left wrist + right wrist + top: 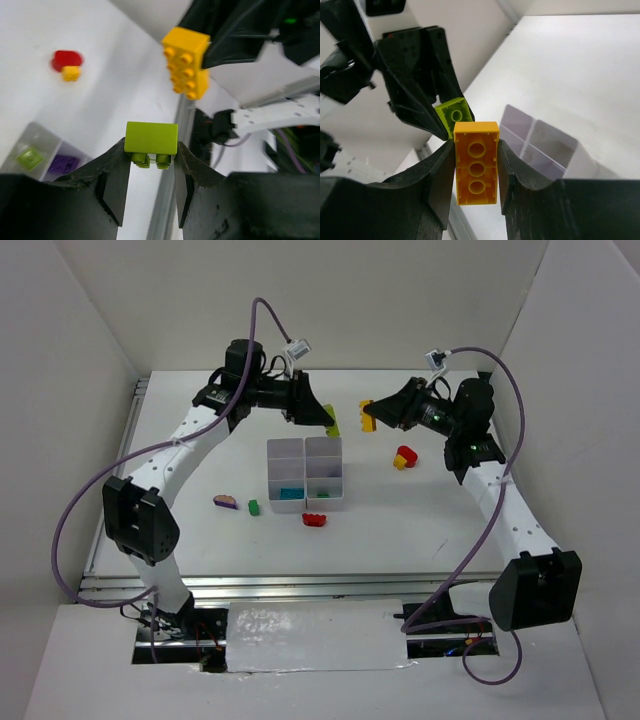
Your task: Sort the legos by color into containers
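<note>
My left gripper is shut on a lime-green brick, held in the air behind the white containers. My right gripper is shut on a yellow brick, close to the right of it. In the left wrist view the lime brick sits between the fingertips of the left gripper, with the yellow brick beyond. In the right wrist view the yellow brick fills the right gripper, and the lime brick is just behind.
A red-and-yellow brick lies right of the containers. A red brick lies in front of them. A green brick and a purple one lie to the left. A teal brick lies in a front compartment.
</note>
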Motion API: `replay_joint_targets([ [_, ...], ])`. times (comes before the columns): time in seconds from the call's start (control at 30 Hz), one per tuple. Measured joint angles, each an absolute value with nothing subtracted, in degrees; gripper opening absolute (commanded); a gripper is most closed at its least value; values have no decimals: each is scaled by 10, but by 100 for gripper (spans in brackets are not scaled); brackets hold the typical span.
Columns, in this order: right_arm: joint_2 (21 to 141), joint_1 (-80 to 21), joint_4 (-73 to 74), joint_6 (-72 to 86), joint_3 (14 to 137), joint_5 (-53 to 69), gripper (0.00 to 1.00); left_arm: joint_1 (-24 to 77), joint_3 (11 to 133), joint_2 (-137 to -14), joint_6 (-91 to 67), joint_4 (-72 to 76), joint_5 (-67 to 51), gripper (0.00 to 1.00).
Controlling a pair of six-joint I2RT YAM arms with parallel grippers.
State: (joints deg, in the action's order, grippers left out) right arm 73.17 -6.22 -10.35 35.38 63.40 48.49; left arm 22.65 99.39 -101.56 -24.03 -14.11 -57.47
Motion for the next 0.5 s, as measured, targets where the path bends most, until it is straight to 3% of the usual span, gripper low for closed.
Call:
replay_joint_targets([
  [0.23, 716, -62, 11, 318, 643, 334, 0, 283, 988, -1023, -175, -225, -314, 0],
  [0.5, 665, -62, 92, 317, 643, 252, 0, 344, 886, -1019, -186, -227, -17, 0],
])
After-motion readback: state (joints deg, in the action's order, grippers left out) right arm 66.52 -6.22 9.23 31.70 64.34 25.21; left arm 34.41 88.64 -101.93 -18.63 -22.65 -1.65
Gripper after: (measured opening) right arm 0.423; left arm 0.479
